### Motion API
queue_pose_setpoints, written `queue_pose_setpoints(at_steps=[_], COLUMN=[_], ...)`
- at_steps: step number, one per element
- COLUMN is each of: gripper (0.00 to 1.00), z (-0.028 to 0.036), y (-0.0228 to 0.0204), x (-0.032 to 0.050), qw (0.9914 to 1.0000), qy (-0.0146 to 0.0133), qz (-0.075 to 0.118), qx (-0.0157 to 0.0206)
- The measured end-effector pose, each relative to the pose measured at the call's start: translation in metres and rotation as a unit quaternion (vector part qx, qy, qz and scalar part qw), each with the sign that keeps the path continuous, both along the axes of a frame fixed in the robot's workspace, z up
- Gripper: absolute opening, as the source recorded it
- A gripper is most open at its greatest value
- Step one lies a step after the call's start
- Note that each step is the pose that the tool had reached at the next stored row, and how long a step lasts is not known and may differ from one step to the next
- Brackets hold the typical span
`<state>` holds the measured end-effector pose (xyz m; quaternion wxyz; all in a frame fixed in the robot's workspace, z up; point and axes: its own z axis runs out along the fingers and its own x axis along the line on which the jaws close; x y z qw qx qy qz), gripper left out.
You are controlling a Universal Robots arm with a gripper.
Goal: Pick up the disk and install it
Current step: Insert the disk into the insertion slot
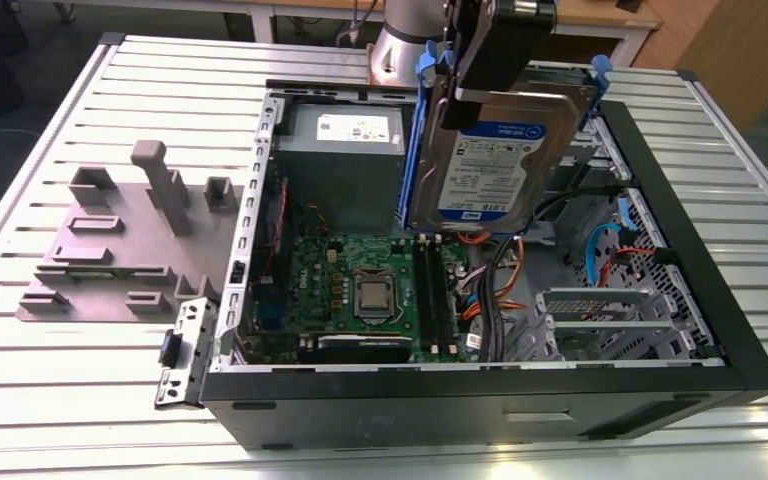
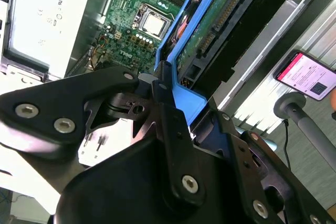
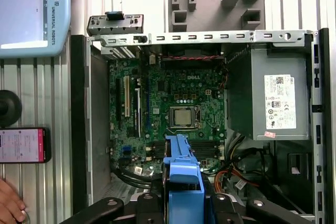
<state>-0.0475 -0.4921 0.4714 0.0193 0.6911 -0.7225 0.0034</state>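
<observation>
Surface: a slatted metal table [image 1: 37,380] fills the exterior view, with wooden furniture along the top edge of the frame.
Case: an open computer case [image 1: 491,400] lies on its side at the centre of the table, its inside facing up.
Inside the case: a green motherboard [image 1: 357,290] sits at lower centre, a grey power supply [image 1: 344,150] with a white sticker above it, and a metal drive bay [image 1: 598,310] at lower right, with orange and blue cables [image 1: 598,250] just above the bay.
Fixture: a grey fixture plate [image 1: 104,260] with upright blocks lies on the table at the exterior view's left, beside the case.
Claw: the black gripper [image 1: 478,100] comes down from the top centre of the exterior view and is clenched on the disk's upper end – in the second wrist view its fingers [image 2: 168,114] press against the blue bracket from both sides.
Task item: the disk [image 1: 498,165] hangs upright in the grip at upper centre of the frame, label facing the camera, over the open case and well apart from the drive bay.
Bracket: the blue bracket [image 1: 422,130] frames the drive's long edges – in the first wrist view it points at the motherboard.
Beside the case: a phone [image 3: 23,145] with a lit screen lies on the table, a person's hand [image 3: 8,203] near it, and a grey-blue control pendant [image 3: 31,14] close by.
</observation>
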Motion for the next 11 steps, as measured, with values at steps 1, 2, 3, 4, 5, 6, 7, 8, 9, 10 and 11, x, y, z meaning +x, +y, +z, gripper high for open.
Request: queue_pose_setpoints(at_steps=[1,2,3,4,5,6,7,8,9,10,11], gripper=[0.36,0.36,0.36,0.36,0.36,0.36,0.36,0.36,0.36,0.36,0.36], z=[0.0000,0.0000,0.0000,0.0000,0.0000,0.0000,0.0000,0.0000,0.0000,0.0000,0.0000], y=[0.0000,0.0000,0.0000,0.0000,0.0000,0.0000,0.0000,0.0000,0.0000,0.0000,0.0000], x=[0.0000,0.0000,0.0001,0.0002,0.0002,0.0002,0.0002,0.0003,0.0007,0.0010,0.0011], qw=[1.00000,1.00000,1.00000,1.00000,1.00000,1.00000,1.00000,1.00000,1.00000,1.00000,1.00000], qy=[0.0000,0.0000,0.0000,0.0000,0.0000,0.0000,0.0000,0.0000,0.0000,0.0000,0.0000], qz=[0.000,0.000,0.000,0.000,0.000,0.000,0.000,0.000,0.000,0.000,0.000], qx=[0.0000,0.0000,0.0000,0.0000,0.0000,0.0000,0.0000,0.0000,0.0000,0.0000,0.0000])
